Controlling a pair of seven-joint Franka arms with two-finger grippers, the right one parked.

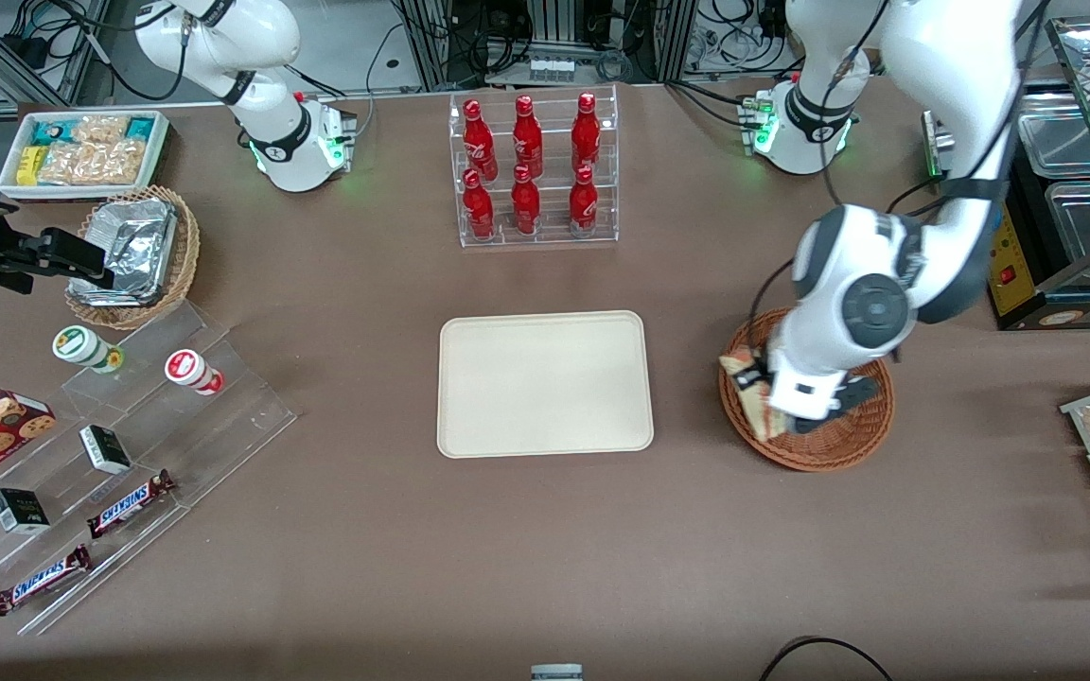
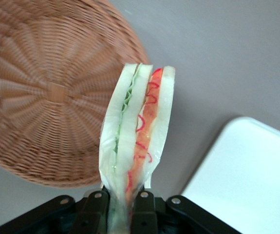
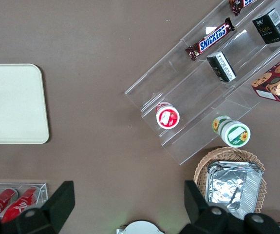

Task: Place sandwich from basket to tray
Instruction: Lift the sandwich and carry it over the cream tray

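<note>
Sandwich (image 2: 137, 131) — green, red-orange layers — in end effector (image 2: 122, 197).

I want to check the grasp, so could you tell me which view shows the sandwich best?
The left wrist view: the sandwich is in the middle of it, layers visible, pinched by the gripper above the basket. The front view shows only a sliver beside the arm. The right wrist view shows none.

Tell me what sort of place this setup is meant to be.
Probably a mock snack shop or kiosk counter in a robot lab: a clear rack of red bottles, stepped shelves with Snickers bars, and a tray for serving. The gripper holds the sandwich, lifted above the basket.
</note>
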